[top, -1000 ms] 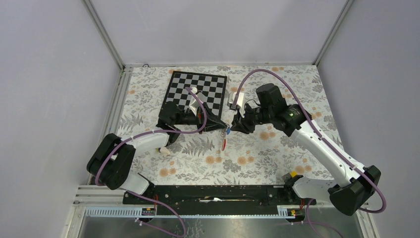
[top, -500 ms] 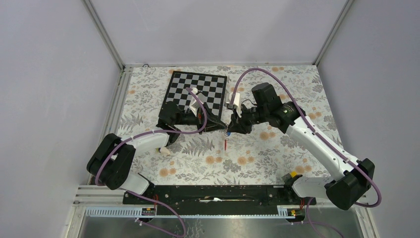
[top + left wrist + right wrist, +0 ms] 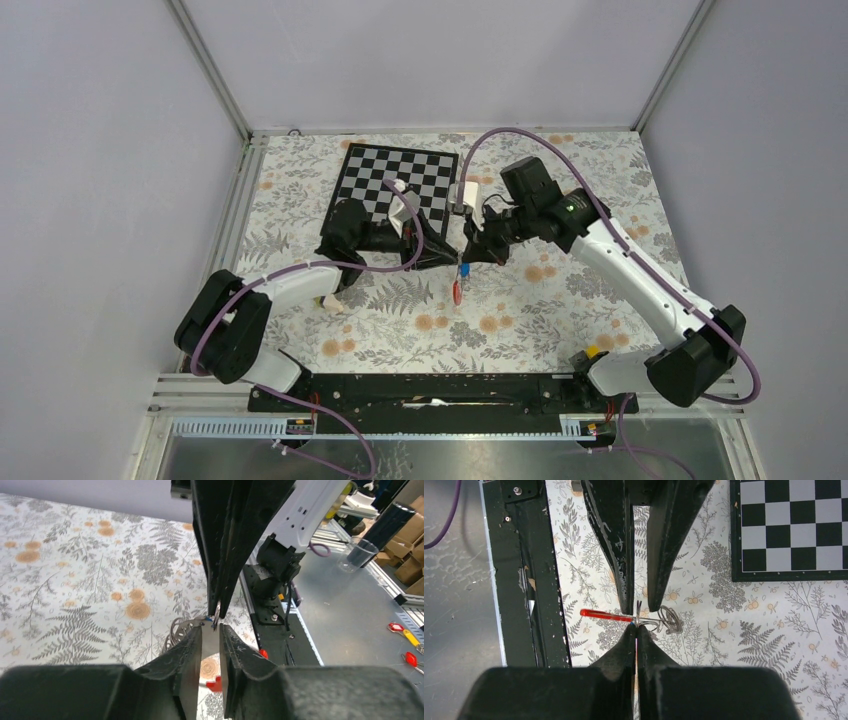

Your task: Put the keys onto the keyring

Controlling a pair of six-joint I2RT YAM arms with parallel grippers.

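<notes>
Keys [image 3: 463,270]: one tiny dark metal key on a blue plastic tag, clenched in the right hand [image 3: 636,629] reaching from 3 o'clock. Left hand [image 3: 211,632], fingers parted, faces it. One floppy red-grey strap keyring [image 3: 456,290] dangles at 6 o'clock.

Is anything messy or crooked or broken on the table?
Nothing looks spilled or broken. The chessboard lies a little crooked to the back edge of the table, with the left arm over its near corner. The keyring is pinched by the right gripper, its red part sticking out sideways.
</notes>
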